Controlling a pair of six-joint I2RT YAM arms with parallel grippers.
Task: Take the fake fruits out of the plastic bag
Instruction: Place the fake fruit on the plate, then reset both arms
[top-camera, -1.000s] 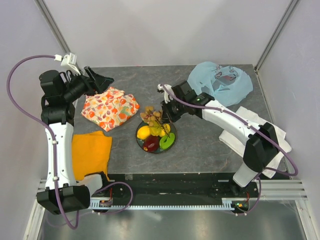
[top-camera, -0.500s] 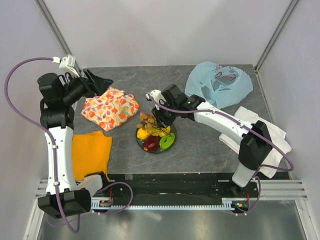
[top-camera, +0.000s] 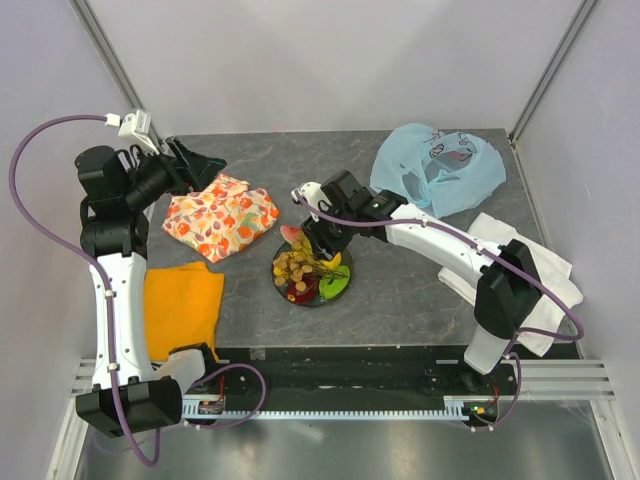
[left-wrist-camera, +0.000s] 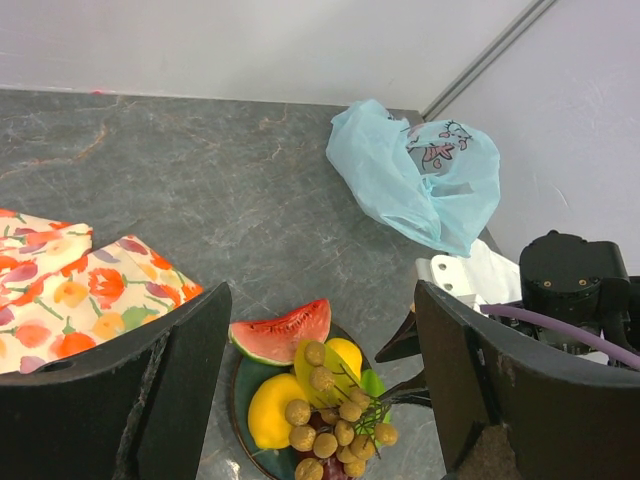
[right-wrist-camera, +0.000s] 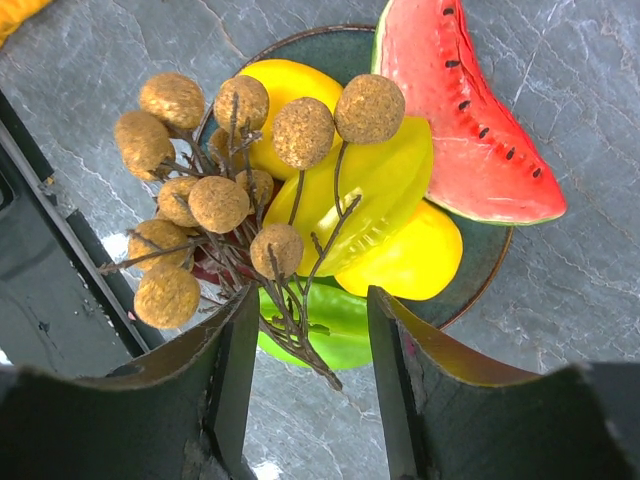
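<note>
The dark plate (top-camera: 277, 284) holds the fake fruits: a watermelon slice (top-camera: 296, 233), two yellow lemons (right-wrist-camera: 415, 255), a green piece (right-wrist-camera: 320, 320), a dark red fruit (top-camera: 300, 290) and a brownish grape bunch (top-camera: 293, 263) lying on top. My right gripper (top-camera: 322, 250) hovers just over the plate, its jaws open, with the bunch's stem (right-wrist-camera: 300, 330) loose between them. The light-blue plastic bag (top-camera: 440, 165) lies crumpled at the back right, apart from both grippers. My left gripper (top-camera: 205, 160) is open and empty, raised at the back left.
An orange-floral cloth (top-camera: 220, 215) lies left of the plate, below the left gripper. A plain orange cloth (top-camera: 182, 300) lies at the near left. A white cloth (top-camera: 520, 265) lies under the right arm. Walls stand close behind and at both sides.
My right gripper opened over the plate and let go of the grape bunch, and the bunch now rests on the plate's fruits. The left arm barely moved.
</note>
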